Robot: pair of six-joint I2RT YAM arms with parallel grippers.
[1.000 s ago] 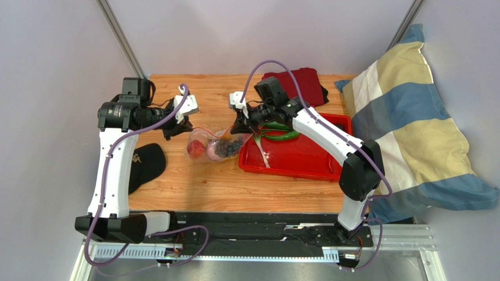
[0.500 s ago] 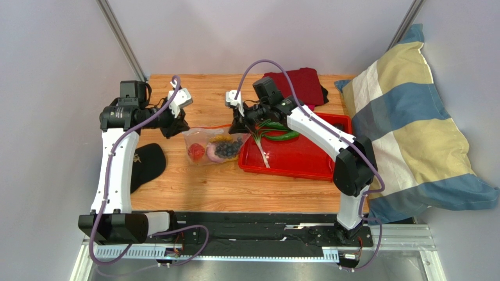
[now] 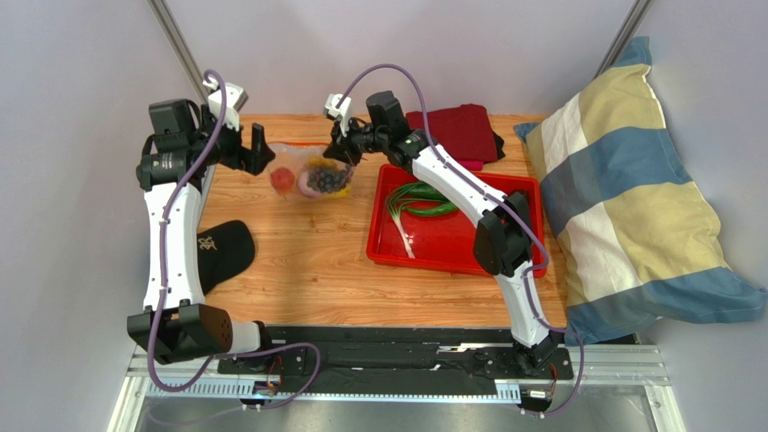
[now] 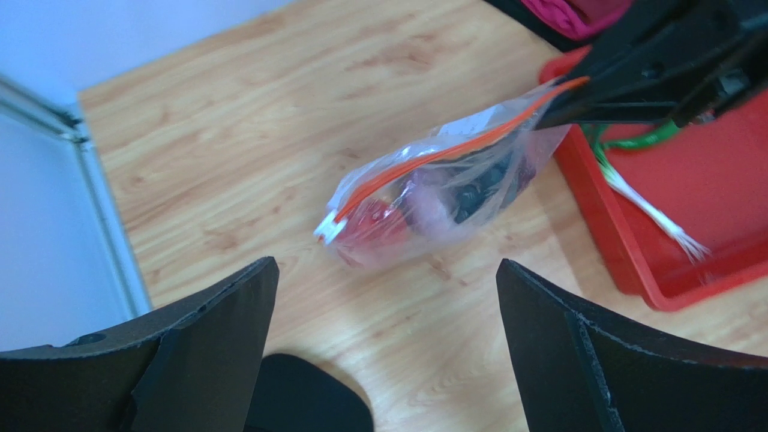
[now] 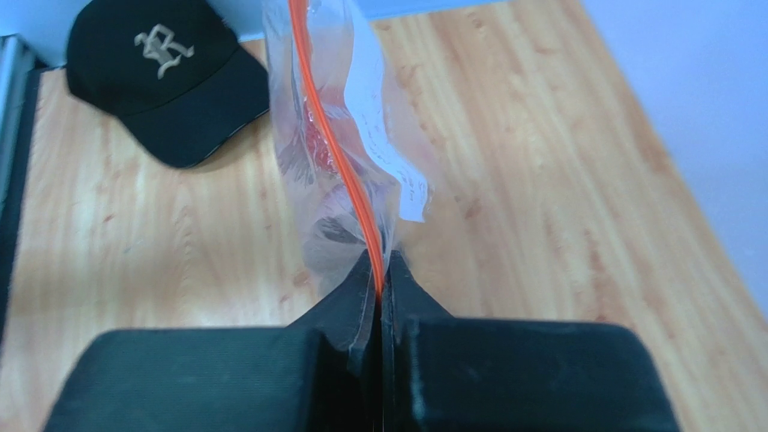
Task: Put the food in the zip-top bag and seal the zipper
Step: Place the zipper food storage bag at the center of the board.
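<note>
The clear zip-top bag (image 3: pixel 311 175) hangs over the back of the table, holding the food: a red piece (image 3: pixel 282 178), dark grapes (image 3: pixel 330 181) and a yellow piece (image 3: pixel 317 166). My right gripper (image 3: pixel 342 149) is shut on the right end of the bag's orange zipper (image 5: pixel 335 153), pinched between its fingers (image 5: pixel 379 279). In the left wrist view the zipper (image 4: pixel 451 148) runs as one closed line along the bag (image 4: pixel 442 202). My left gripper (image 3: pixel 260 148) stands wide open just left of the bag, apart from it, with nothing between its fingers (image 4: pixel 216 342).
A red tray (image 3: pixel 460 241) with a green onion (image 3: pixel 419 202) sits right of the bag. A dark red cloth (image 3: pixel 460 126) lies behind it. A black cap (image 3: pixel 221 252) lies at the table's left edge. A striped pillow (image 3: pixel 631 198) rests at the right.
My left gripper has let go of the bag's left end, opened wide and drawn back to the left. My right gripper has carried the bag up and toward the back left.
</note>
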